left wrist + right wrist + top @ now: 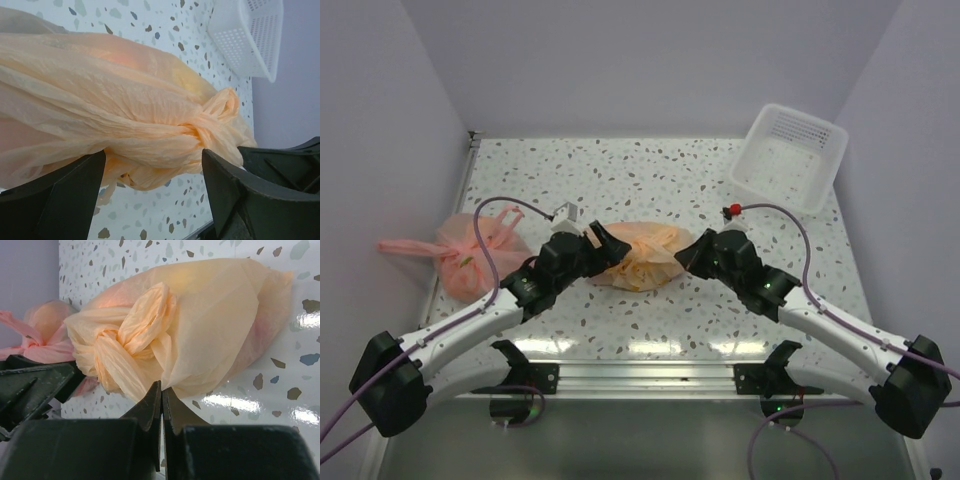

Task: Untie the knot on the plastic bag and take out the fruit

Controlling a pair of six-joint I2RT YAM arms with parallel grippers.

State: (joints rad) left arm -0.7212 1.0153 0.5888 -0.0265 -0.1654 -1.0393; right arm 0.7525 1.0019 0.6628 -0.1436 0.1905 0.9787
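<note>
**Facing a tied knot (112, 340) on the plastic bag (645, 258), fruit not yet out**

From above, the pale peach-orange bag lies on its side near the middle of the speckled table (670, 170). The left gripper (595, 240) is at its left end and the right gripper (688, 255) at its right end. The white basket (748, 150) sits at the far right corner, well apart from the bag, with nothing in it that shows. A pinker bag (470, 255) rests against the left wall, its handles tied, untouched by either arm.

In the left wrist view, the left pincer stands wide, one finger on each side of the bag's lower folds and neither pressing the film. The knot sits just beyond the right-hand finger, tight and twisted. A warm orange patch glows through the film higher up. It may be the fruit, though the crinkled plastic blurs it too much to say.

In the right wrist view, the right pincer is closed, its tips meeting at the bag's lower edge just below the knot. I cannot tell whether a sliver of film is caught between them. The handle ears are wound into one lump.

By my reading, the task is at its first step. The knot has to be loosened, the mouth opened and the contents lifted out.
</note>
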